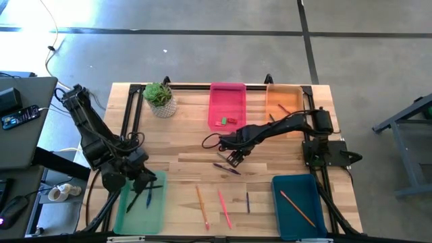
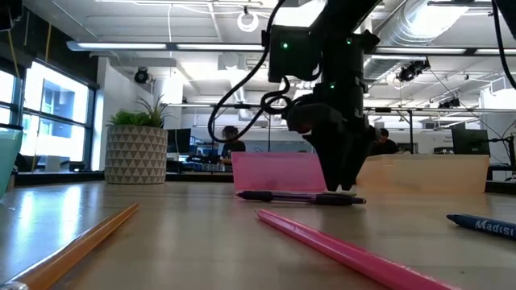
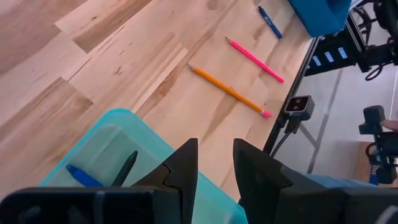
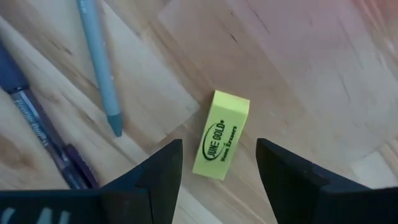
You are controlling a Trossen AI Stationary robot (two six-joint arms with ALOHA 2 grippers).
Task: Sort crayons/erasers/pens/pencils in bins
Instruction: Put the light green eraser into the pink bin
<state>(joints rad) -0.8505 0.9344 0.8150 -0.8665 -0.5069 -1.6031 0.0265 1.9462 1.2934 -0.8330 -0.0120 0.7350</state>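
The right claw, half open, hovers mid-table over the yellow eraser, which lies between its fingers, long axis along the gap. Left claw, part-open and empty, hangs over the green bin. Three erasers lie in the pink bin; four bins in all.

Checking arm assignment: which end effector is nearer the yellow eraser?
Right. The right end effector hangs directly over the yellow eraser, fingers open on either side. The left end effector is over the light green bin.
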